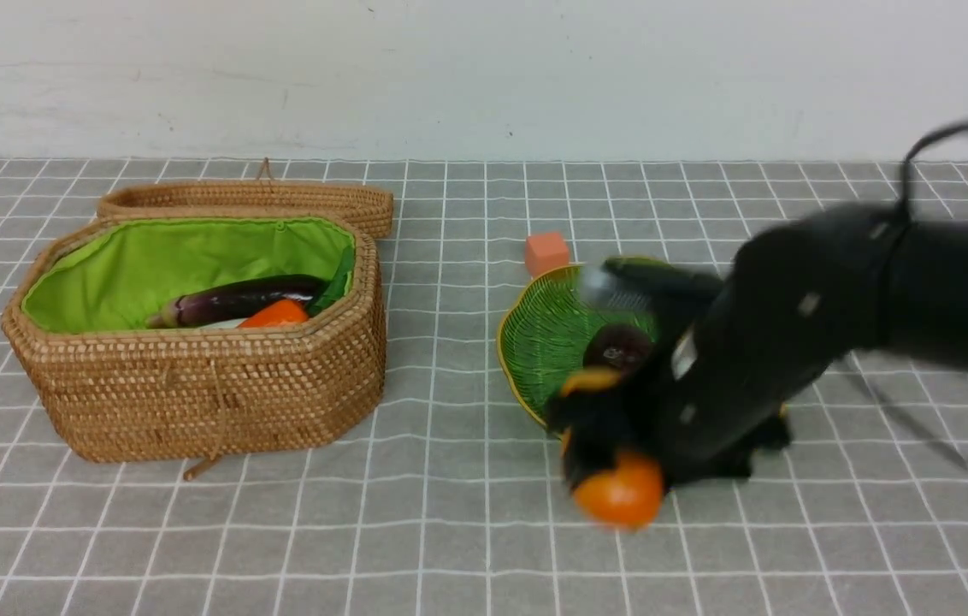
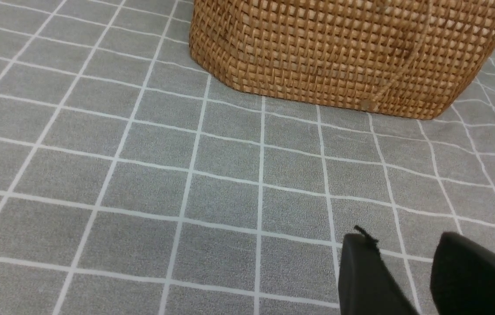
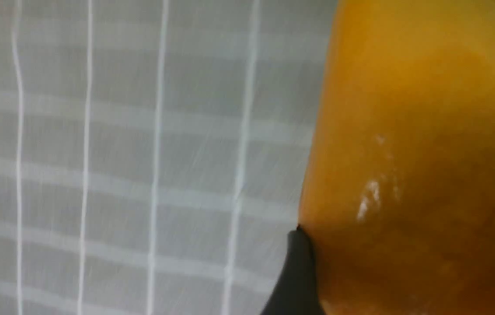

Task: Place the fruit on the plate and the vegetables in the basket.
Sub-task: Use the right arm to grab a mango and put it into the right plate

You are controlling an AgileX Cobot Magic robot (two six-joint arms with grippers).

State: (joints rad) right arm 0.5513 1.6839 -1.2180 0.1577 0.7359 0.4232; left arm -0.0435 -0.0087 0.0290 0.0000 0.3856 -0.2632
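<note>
The orange-yellow mango (image 1: 622, 496) is held by my right gripper (image 1: 599, 453), which is shut on it just in front of the green plate's near rim (image 1: 527, 342). The arm is motion-blurred. In the right wrist view the mango (image 3: 413, 153) fills the right part of the frame beside one black finger (image 3: 295, 275). A dark maroon fruit (image 1: 617, 346) lies on the plate. The woven basket (image 1: 193, 393) holds the purple eggplant (image 1: 236, 299) and the orange carrot (image 1: 277, 315). My left gripper (image 2: 405, 238) is open and empty over the cloth near the basket's wall (image 2: 339, 48).
The basket's lid (image 1: 244, 198) lies behind the basket. A small orange cube (image 1: 546, 252) sits behind the plate. A grey checked cloth (image 1: 450, 530) covers the table, with a white wall behind. The right arm hides much of the plate's right side.
</note>
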